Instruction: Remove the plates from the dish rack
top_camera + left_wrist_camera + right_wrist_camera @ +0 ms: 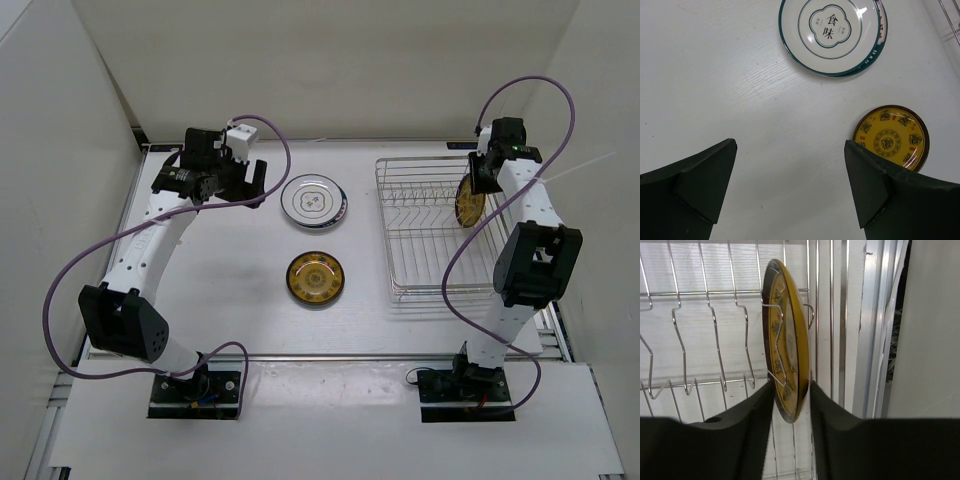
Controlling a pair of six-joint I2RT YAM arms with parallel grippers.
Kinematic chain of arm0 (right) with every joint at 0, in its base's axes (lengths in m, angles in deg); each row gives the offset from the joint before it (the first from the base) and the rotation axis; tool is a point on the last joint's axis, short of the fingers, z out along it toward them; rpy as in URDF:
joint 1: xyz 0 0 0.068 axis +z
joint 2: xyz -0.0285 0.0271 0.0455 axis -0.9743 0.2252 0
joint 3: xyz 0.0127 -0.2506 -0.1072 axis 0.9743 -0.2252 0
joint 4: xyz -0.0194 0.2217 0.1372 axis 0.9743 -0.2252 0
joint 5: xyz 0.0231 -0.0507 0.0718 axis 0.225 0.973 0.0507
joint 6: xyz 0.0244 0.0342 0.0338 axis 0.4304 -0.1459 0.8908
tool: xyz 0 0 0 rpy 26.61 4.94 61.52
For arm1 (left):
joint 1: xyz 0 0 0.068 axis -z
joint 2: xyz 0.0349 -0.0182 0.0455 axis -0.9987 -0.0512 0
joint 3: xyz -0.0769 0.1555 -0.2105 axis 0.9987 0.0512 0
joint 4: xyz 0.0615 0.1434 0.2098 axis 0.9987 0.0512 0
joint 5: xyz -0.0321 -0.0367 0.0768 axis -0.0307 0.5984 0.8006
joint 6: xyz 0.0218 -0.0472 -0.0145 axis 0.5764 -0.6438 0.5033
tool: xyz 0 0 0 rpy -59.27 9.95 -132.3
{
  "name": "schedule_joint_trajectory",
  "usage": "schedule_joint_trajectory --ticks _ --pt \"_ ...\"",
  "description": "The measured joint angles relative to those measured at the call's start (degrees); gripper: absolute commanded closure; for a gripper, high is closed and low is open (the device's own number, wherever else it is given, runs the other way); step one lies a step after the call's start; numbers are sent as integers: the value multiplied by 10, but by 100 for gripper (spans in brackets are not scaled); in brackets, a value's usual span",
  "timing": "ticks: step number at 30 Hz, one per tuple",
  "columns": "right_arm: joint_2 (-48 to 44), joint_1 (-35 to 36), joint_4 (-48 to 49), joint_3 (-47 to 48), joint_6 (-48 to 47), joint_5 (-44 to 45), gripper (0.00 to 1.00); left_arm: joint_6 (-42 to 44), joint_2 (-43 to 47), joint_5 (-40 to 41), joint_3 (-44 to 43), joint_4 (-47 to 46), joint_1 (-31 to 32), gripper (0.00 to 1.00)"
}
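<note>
Right gripper (791, 387) closes on the gold plate (782, 330) upright at the rack's (420, 262) two o'clock corner; next, lift it straight out. Left gripper (790, 145) gapes wide, empty.

The rack (440, 230) stands open across its left and middle slots. Only the upright gold plate (785, 340) fills the far-right slot, hemmed by slot wires, the rack's side rail and the wall (930, 340) just beyond. The right gripper (791, 386) is closing on its edge. On the table (220, 270), stacked plates (314, 200) and a flat gold plate (317, 278) lie apart, with bare surface around them under the wide-spread left gripper (790, 150).
</note>
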Motion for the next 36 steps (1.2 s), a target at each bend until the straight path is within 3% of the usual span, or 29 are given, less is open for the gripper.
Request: schedule_joint_trajectory --ticks 1,3,4,11,25,36 --pt "0 0 1 0 3 6 73 0 0 0 0 0 0 1" --pt "0 0 3 0 9 15 77 0 0 -2 0 0 0 1" --pt "0 0 5 0 12 21 84 0 0 -2 0 0 0 1" --pt "11 -4 10 2 25 73 100 0 1 -2 0 9 0 1" --pt "-7 1 -4 5 39 140 100 -1 4 3 1 11 0 1" --pt "-192 59 -40 63 29 195 100 -18 -7 6 -3 -20 -3 1"
